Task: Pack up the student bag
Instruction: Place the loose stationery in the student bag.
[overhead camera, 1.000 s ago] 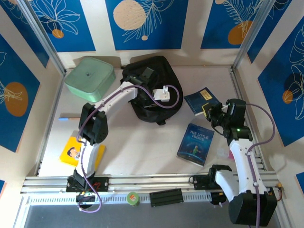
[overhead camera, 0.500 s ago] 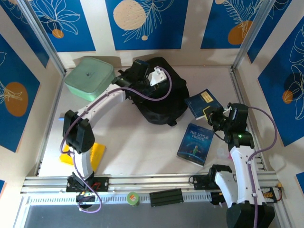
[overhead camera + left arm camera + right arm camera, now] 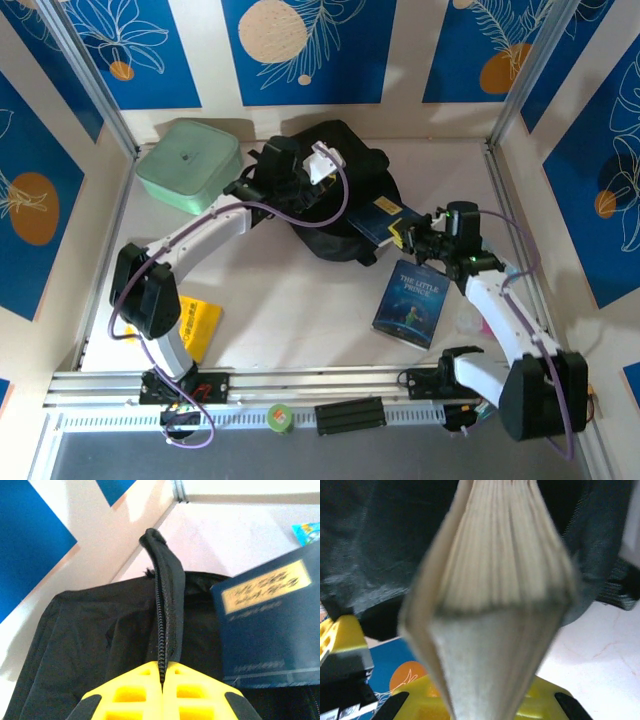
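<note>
The student bag (image 3: 352,172) is a black backpack lying at the back middle of the table. My left gripper (image 3: 298,180) is shut on its zipper edge (image 3: 165,595), which stands lifted as a ridge between the yellow fingers (image 3: 135,690). My right gripper (image 3: 405,236) is shut on a dark blue book (image 3: 378,220), whose far end lies against the bag's right side. In the left wrist view that book (image 3: 270,625) lies over the black fabric just right of the zipper. The right wrist view has its fanned pages (image 3: 490,595) in front of the bag (image 3: 375,540).
A mint-green lidded box (image 3: 188,165) stands at the back left, with a gap between it and the bag. A "Little Prince" book (image 3: 412,302) lies flat under my right arm. A yellow book (image 3: 196,326) lies near the left arm's base. Metal rails border the table.
My right gripper has carried the dark blue book left, up to the bag. My left gripper has moved up and back with the bag's edge, and the bag has shifted right.
</note>
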Controlling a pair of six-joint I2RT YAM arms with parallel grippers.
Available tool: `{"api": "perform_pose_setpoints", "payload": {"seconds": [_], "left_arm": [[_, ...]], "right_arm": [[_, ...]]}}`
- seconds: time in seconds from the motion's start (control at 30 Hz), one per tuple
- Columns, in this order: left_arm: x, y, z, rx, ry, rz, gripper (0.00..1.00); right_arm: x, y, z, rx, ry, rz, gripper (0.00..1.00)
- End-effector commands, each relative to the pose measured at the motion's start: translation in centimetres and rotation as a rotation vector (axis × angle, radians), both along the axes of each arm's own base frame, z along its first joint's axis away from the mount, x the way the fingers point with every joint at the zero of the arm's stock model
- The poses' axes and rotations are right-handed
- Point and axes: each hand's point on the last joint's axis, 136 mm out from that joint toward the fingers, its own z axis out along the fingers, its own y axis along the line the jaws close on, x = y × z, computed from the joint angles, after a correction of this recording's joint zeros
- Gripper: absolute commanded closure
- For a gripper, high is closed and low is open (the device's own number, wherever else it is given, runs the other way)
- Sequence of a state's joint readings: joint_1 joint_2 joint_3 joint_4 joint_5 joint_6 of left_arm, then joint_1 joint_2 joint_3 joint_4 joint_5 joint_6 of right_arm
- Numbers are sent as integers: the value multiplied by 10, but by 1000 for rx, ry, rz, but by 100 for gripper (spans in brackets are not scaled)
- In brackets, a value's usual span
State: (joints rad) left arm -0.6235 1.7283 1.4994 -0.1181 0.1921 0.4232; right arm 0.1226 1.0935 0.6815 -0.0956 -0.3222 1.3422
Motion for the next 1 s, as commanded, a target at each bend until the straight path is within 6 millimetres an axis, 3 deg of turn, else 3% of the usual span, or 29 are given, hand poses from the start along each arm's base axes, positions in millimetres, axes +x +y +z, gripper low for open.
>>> {"api": "perform_pose_setpoints", "payload": {"seconds": [0.0,0.27,0.43,0.73,0.97], "left_arm": [[-15,-8,63,-157,-135,-93,100],[-24,-13,66,-185,-133,-147,100],[-32,-12,67,-186,-142,-167,100],[-39,-13,67,-227,-115,-211,100],[-33,-7,57,-235,-87,-178,100]], "right_arm": [[28,22,29,70,-82,30,92],[83,60,54,131,-239,105,93],[96,72,67,172,-370,125,93],[127,88,3,101,-272,116,93],[159,108,-19,54,-302,103,92]]}}
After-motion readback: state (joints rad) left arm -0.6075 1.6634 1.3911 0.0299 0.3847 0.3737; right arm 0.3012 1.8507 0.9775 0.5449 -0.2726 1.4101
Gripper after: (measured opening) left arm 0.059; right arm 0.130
